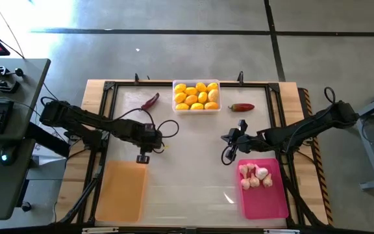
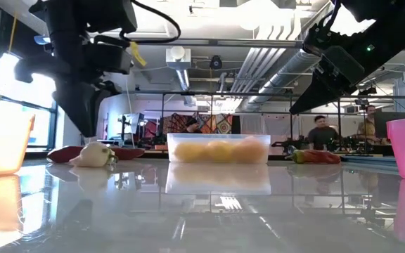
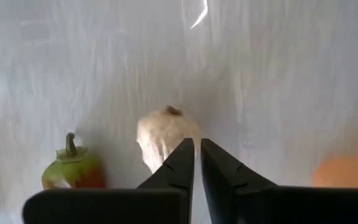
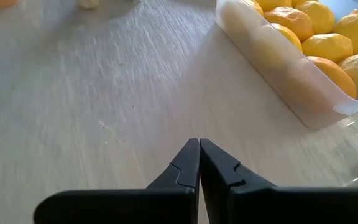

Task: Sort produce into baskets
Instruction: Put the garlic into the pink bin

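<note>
Glossy white worktop (image 1: 193, 162) in a black metal frame, set on a polished concrete floor. Left pincer (image 3: 196, 163): tips drawn together, nothing between them, poised over the worktop; a knobbly, whitish garlic bulb (image 3: 164, 138) lies just beyond the tips, partly hidden by them, and a chili pepper (image 3: 73, 169) with a green stalk end lies beside it, its body cut off. Right pincer (image 4: 199, 163): tips together and empty, its arm angled in low. Ahead of it stands the clear, round-cornered tray (image 4: 291, 81) full of dimpled yellow lemons (image 4: 328, 46). Beside it, the pink tray (image 1: 268, 198) holds garlic bulbs (image 1: 255, 177). Near the left pincer sits the translucent orange tray (image 1: 121, 192).
</note>
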### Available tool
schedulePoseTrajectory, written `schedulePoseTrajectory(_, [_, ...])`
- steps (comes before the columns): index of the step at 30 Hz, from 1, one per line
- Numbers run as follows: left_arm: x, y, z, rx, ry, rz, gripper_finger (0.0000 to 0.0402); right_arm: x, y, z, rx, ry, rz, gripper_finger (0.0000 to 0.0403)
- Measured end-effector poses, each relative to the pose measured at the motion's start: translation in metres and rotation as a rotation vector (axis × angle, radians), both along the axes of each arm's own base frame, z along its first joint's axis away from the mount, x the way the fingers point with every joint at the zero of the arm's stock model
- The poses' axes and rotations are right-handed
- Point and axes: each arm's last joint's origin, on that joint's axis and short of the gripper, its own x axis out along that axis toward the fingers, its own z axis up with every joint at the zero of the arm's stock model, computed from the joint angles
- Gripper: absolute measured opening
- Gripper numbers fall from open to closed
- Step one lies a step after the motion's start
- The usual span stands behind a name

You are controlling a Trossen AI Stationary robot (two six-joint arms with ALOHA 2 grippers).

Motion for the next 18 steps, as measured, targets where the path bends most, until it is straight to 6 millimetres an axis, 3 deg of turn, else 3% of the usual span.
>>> schedulePoseTrajectory(6, [0.0014,0.0014,0.0005,0.05,-0.019,0.018,0.0063,0.0,0.0,0.0,0.0,0.0,0.0,0.0])
schedulePoseTrajectory(18, [0.0027,0.0024,-0.0013,0.091,-0.017,0.009,0.0209,-0.0003,-0.0001,-0.0004,-0.001,0.005,0.0,0.0])
